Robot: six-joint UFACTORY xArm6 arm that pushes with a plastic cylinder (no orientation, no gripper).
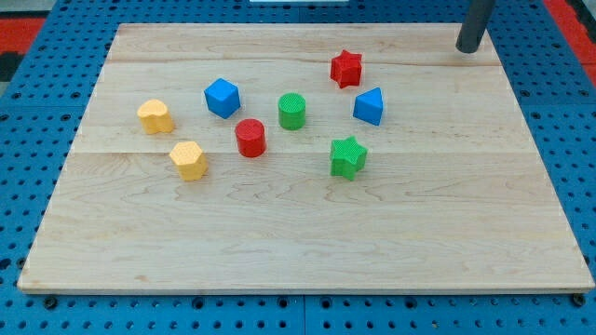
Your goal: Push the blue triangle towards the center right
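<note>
The blue triangle (369, 105) lies on the wooden board (307, 242), right of centre in the upper half. My tip (467, 48) is at the view's top right, near the board's top edge. It is well apart from the blue triangle, up and to the right of it, touching no block.
A red star (345, 68) lies up-left of the triangle. A green star (347, 156) lies below it. A green cylinder (291, 111), a red cylinder (250, 138) and a blue cube (222, 97) stand to its left. Two yellow blocks (155, 116) (188, 160) lie at the left.
</note>
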